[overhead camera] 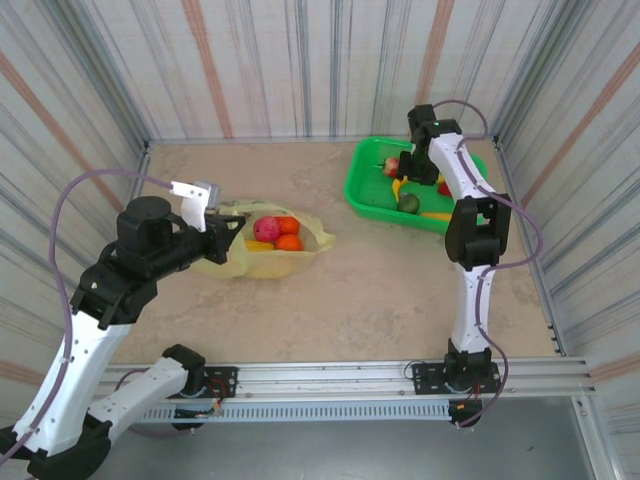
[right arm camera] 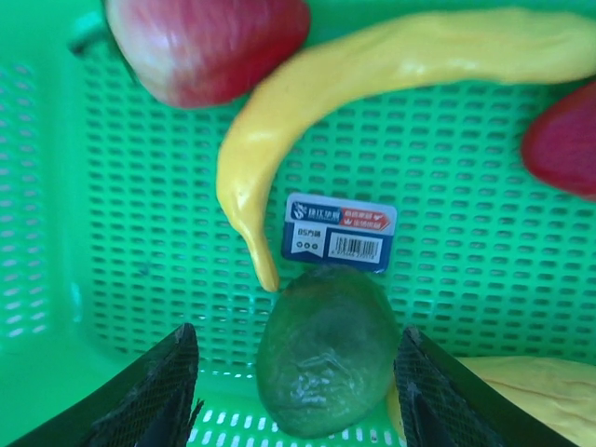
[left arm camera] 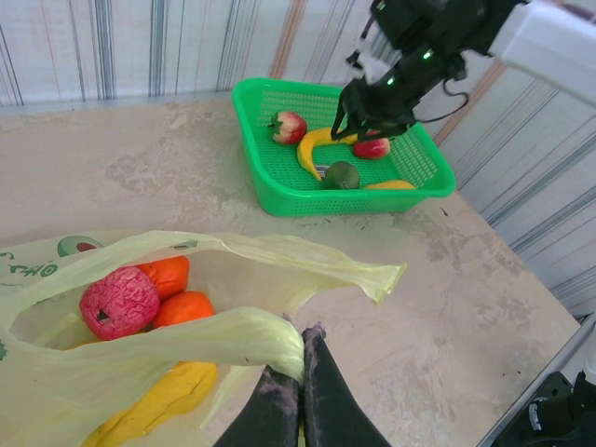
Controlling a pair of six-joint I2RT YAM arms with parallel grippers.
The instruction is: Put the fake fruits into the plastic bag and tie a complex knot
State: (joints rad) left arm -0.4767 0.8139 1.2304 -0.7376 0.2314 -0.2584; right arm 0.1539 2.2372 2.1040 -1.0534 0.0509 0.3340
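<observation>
My right gripper (right arm camera: pixel 298 382): spread, a finger each side of the dark green fruit (right arm camera: pixel 326 358) in the basket (right arm camera: pixel 140 233), far right.
My left gripper (left arm camera: pixel 301 349): pressed together, pinching the bag (left arm camera: pixel 233 251) by its near rim, left of centre.
Next: I should lower squarely and close across the fruit's middle, clear of the banana (right arm camera: pixel 307 93) tip.

Glowing translucent yellow-green in the bag (left arm camera: pixel 233 340), bearing a green-and-brown avocado print (left arm camera: pixel 79 245); showing two orange balls (left arm camera: pixel 182 307), a pink-red ball (left arm camera: pixel 119 303) and a yellow banana (left arm camera: pixel 163 396) inside; gleaming bright green in the slotted basket (right arm camera: pixel 140 186), around a dark green piece (right arm camera: pixel 326 349), a red apple (right arm camera: pixel 205 37) and a blue, red and white label (right arm camera: pixel 340 233).
</observation>
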